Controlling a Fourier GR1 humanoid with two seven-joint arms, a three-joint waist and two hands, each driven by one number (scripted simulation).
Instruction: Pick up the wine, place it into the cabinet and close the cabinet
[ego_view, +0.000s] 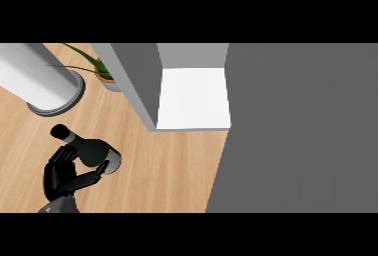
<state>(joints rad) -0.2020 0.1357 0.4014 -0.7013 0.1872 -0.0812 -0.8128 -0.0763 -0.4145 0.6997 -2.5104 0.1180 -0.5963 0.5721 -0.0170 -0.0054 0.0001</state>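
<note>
My left hand (65, 175) is closed around the dark body of the wine bottle (90, 149), its capped neck pointing away beyond my fingers, a hold I judge fit for carrying it. The cabinet (193, 97) stands open ahead and to the right of the hand. Its grey side wall (136, 85) on the nearer side and a broad grey panel (295, 130) further right, likely the door, bound the entry.

The left hand (66, 176), entering at lower left, curls its fingers round the wine bottle (90, 146).
</note>
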